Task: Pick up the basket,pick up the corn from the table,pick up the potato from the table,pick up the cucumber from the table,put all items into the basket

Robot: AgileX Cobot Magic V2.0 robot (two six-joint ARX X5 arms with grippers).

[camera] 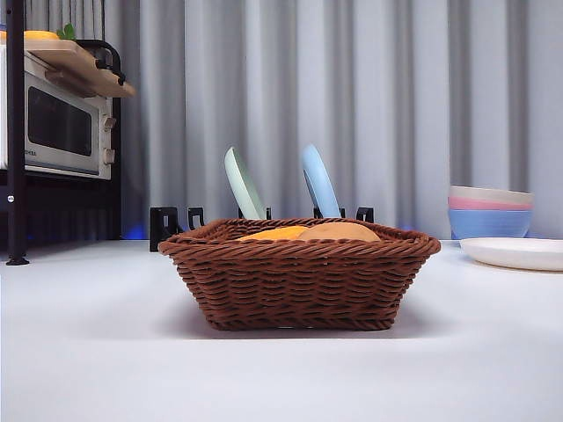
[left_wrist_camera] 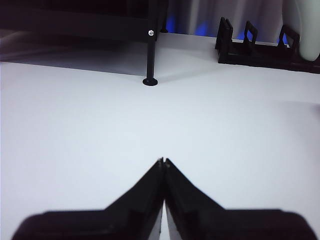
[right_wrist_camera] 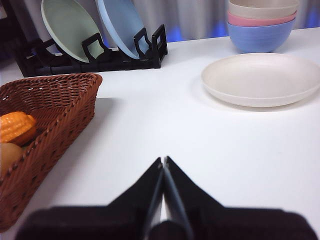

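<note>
Basket [camera: 299, 281] holds corn [camera: 274, 234], potato [camera: 339, 232].

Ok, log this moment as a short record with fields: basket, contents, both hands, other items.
basket: brown wicker basket standing on the white table
contents: corn and potato inside; cucumber not visible
left hand: shut, holding nothing, over bare table
right hand: shut, holding nothing, beside the basket
other: white plate, stacked bowls, dish rack

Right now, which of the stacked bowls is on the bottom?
The blue bowl is at the bottom of the stack, on the table; the pink bowl sits in it and the cream bowl is on top.
</note>
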